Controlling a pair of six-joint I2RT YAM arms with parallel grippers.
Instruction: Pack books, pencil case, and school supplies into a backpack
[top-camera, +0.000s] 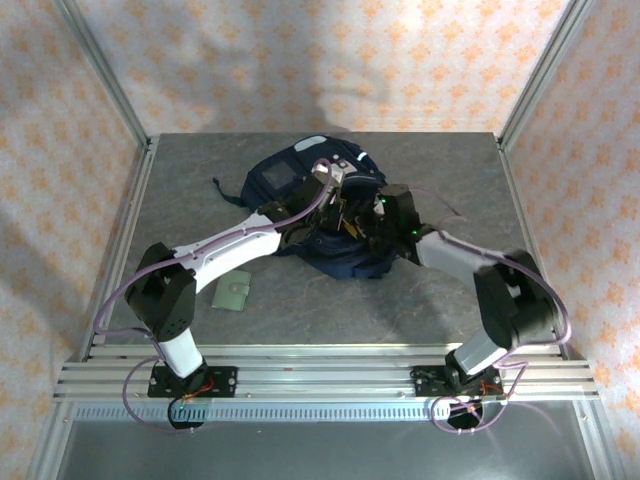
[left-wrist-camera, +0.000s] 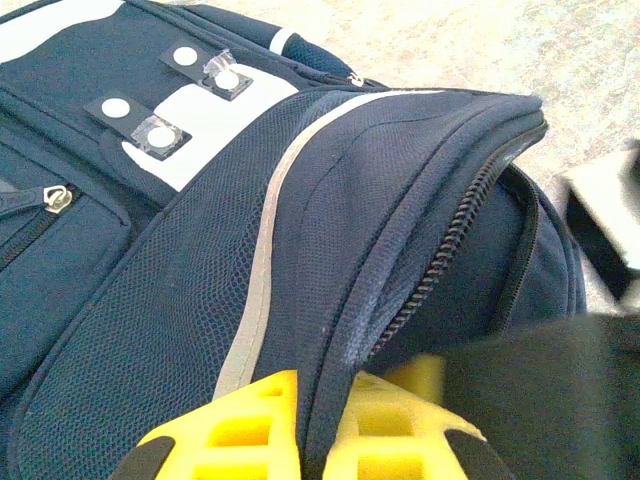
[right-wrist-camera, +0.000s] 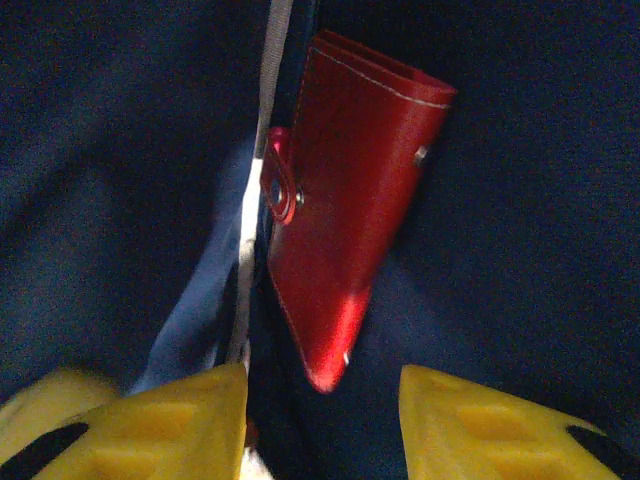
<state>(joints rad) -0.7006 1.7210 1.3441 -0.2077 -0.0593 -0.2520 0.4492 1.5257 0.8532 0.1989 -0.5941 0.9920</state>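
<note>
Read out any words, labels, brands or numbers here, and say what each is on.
No readable text. The backpack has blank white patches and round dots; the red wallet shows only stitching and a snap; the pale green wallet is too small to tell.

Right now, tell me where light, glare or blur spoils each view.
Top external: even light, sharp, a soft shadow on the back wall above the backpack. Left wrist: its fabric crisp, tabletop washed out, left gripper blurred. Right wrist: dim, a glare patch on the red item, right gripper out of focus.
</note>
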